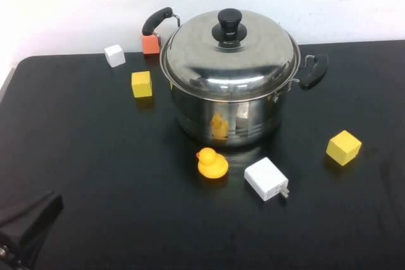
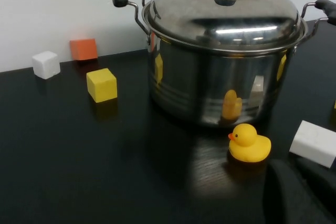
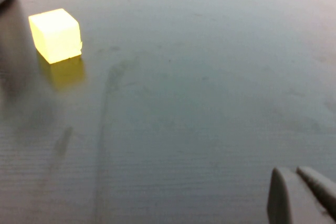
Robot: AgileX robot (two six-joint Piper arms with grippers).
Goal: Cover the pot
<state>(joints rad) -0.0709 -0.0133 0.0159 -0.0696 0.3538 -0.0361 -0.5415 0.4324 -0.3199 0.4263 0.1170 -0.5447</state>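
High view: the pot (image 1: 229,109) is seen at the middle back of the counter (image 1: 95,181), and the lid (image 1: 229,52) is already seated on its rim, knob up — the covering looks done, with nothing obviously left. Near its base lie a duck (image 1: 211,163) and a white charger (image 1: 266,179); yellow cubes are set apart to either side. The left gripper (image 1: 25,229) is still moving at the near left corner, well apart from the pot; the right gripper is not shown here.

Left wrist view: the covered pot is faced from well above the counter. The left gripper is closed and empty.

Right wrist view: the right gripper (image 3: 299,195) hangs over bare counter, its fingers closed together and empty — a yellow cube (image 3: 55,35) lies well apart.
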